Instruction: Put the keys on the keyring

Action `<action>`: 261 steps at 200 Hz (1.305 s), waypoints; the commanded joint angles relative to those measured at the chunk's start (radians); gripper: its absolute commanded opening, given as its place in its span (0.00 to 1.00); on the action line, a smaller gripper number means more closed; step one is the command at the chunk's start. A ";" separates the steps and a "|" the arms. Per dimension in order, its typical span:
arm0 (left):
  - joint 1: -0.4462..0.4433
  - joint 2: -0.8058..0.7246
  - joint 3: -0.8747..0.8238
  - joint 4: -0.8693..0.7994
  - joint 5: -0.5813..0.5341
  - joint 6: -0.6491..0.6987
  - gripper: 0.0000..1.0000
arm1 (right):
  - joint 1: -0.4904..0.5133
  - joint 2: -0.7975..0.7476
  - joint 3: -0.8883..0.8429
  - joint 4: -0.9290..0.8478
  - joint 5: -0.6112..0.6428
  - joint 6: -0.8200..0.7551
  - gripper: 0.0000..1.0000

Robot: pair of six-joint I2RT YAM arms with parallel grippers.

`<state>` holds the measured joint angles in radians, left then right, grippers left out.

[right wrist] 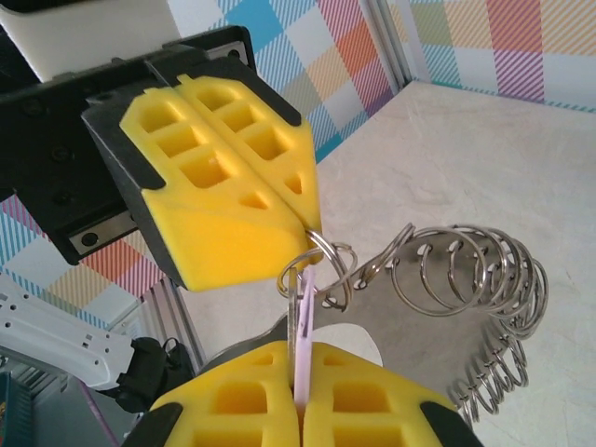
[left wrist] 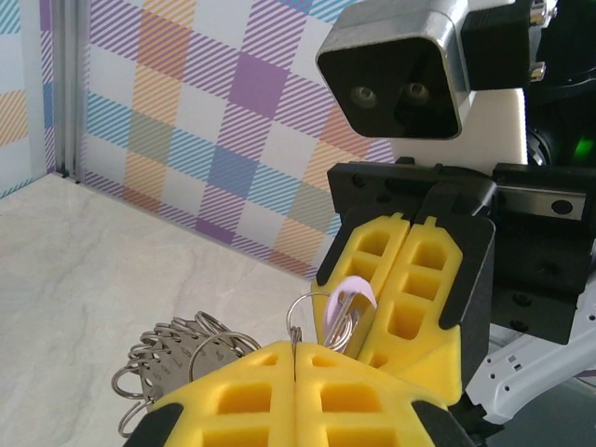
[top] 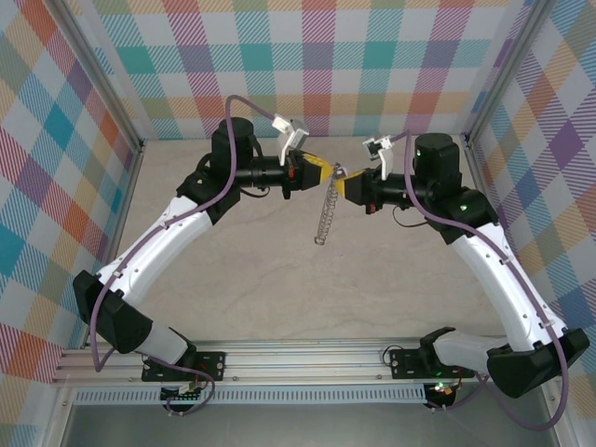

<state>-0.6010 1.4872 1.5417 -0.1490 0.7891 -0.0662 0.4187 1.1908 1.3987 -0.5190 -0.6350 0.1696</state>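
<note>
- Left pincer [right wrist: 311, 229] is clamped on the keyring [left wrist: 182, 349], so its loops dangle above the table [top: 233, 279].
- Right pincer [right wrist: 300, 358] grips the key [right wrist: 301, 321], presenting it for threading.

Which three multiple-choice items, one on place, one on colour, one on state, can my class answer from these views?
1. Where is the keyring? A hanging where the two claws meet; B lying far left; C lying far right.
2. What colour is the head of the key? A green; B red; C lilac.
3. How is the right claw? A wide open; B shut on the key; C shut on nothing.
Answers: 1 A, its loops dangle below the left claw and right claw at the middle; 2 C, pale lilac shows in both wrist views; 3 B, it pinches the key with no gap.
</note>
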 commanded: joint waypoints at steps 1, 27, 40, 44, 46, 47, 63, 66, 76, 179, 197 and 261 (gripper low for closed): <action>-0.006 -0.022 0.029 0.043 0.015 -0.009 0.00 | -0.007 0.009 0.040 -0.028 -0.002 -0.035 0.00; -0.006 -0.024 0.025 0.037 0.015 -0.006 0.00 | -0.013 0.009 0.046 -0.038 0.000 -0.044 0.00; -0.006 -0.025 0.025 0.040 0.016 -0.006 0.00 | -0.014 0.009 0.048 -0.040 -0.002 -0.045 0.00; -0.006 -0.025 0.025 0.040 0.015 -0.007 0.00 | -0.014 0.010 0.049 -0.041 -0.003 -0.044 0.00; -0.006 -0.024 0.024 0.040 0.014 -0.007 0.00 | -0.014 0.010 0.049 -0.041 -0.003 -0.043 0.00; -0.006 -0.025 0.025 0.040 0.013 -0.007 0.00 | -0.014 0.010 0.050 -0.041 -0.003 -0.043 0.00; -0.006 -0.025 0.024 0.039 -0.006 -0.010 0.00 | -0.015 0.018 0.057 -0.047 -0.004 -0.045 0.00; -0.006 -0.025 0.024 0.037 -0.009 -0.012 0.00 | -0.014 0.020 0.058 -0.048 -0.003 -0.046 0.00; -0.005 -0.024 0.021 0.038 -0.019 -0.016 0.00 | -0.017 0.029 0.064 -0.053 -0.001 -0.044 0.00; 0.057 -0.089 -0.061 0.033 -0.210 -0.087 0.68 | -0.021 0.242 0.124 -0.060 0.009 -0.038 0.00; 0.085 -0.108 -0.091 0.030 -0.272 -0.121 0.73 | -0.022 0.303 0.133 -0.020 0.005 -0.021 0.00; 0.184 -0.172 -0.172 0.022 -0.350 -0.181 0.79 | -0.023 0.627 0.315 0.128 -0.043 0.084 0.00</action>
<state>-0.4454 1.3533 1.3926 -0.1307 0.4751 -0.2176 0.3988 1.7267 1.6180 -0.5064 -0.6266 0.1955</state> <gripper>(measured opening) 0.782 0.058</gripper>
